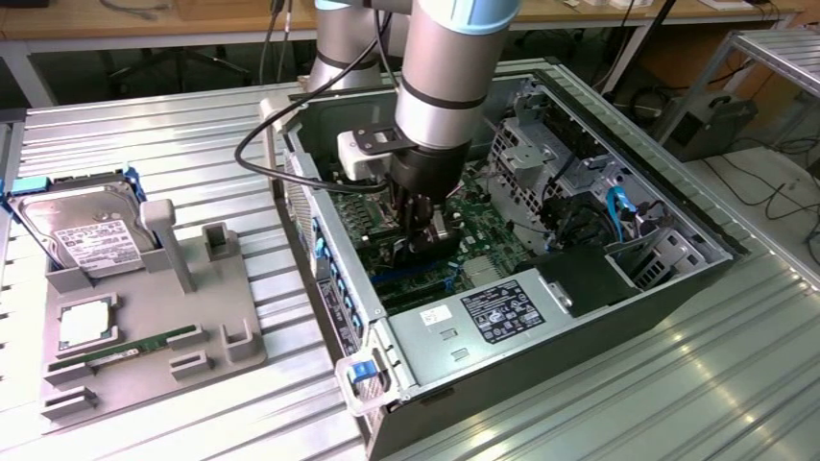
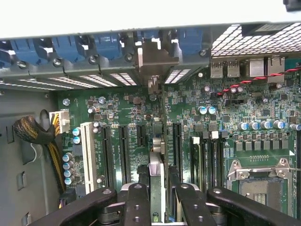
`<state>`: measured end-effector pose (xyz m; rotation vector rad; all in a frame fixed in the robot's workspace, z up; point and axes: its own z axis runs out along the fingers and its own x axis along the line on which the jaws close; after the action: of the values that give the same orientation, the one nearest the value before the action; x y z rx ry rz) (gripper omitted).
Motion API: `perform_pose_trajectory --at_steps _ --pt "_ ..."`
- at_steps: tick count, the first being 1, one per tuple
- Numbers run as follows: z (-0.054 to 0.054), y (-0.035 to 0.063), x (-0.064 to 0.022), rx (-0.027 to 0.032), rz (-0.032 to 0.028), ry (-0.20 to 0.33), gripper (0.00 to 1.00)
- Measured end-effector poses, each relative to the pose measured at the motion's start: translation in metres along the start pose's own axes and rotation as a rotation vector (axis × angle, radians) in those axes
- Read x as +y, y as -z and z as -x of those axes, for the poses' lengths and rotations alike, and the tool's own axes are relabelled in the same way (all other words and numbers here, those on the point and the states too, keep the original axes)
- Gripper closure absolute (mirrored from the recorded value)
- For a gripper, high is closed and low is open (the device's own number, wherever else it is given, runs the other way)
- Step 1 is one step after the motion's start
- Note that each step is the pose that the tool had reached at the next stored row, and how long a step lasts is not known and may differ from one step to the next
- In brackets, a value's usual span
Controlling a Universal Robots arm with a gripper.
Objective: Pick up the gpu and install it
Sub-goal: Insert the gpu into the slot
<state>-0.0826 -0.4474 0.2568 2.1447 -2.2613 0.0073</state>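
My gripper (image 1: 429, 242) is down inside the open computer case (image 1: 551, 375), just over the green motherboard (image 1: 485, 223). It is shut on the gpu (image 1: 444, 229), a thin black card held on edge. In the wrist view the gpu (image 2: 156, 165) runs edge-on from between my fingers (image 2: 136, 200) toward the rear of the case, and its silver bracket (image 2: 155, 59) stands against the blue-clipped rear slot openings. The card lines up between the long black expansion slots (image 2: 123, 150) of the motherboard (image 2: 117, 110). I cannot tell whether its edge sits in a slot.
At the exterior view's left a grey fixture (image 1: 205, 322) holds a silver hard drive (image 1: 84, 235), a processor chip (image 1: 87, 322) and a green memory stick (image 1: 129, 348). Inside the case are a power supply (image 1: 506, 312), drive cages (image 1: 544, 154) and cables (image 1: 615, 206). A wire bundle (image 2: 35, 132) lies beside the board.
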Motion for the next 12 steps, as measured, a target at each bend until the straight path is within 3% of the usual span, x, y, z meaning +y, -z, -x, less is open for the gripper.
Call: perform_pose_trajectory --at_steps 5,12 --pt "0.0002 0.0029 -0.0002 0.0002 0.0011 0.000 0.74" --pt "0.0001 0.0027 -0.0004 0.0013 0.0090 -0.002 0.74"
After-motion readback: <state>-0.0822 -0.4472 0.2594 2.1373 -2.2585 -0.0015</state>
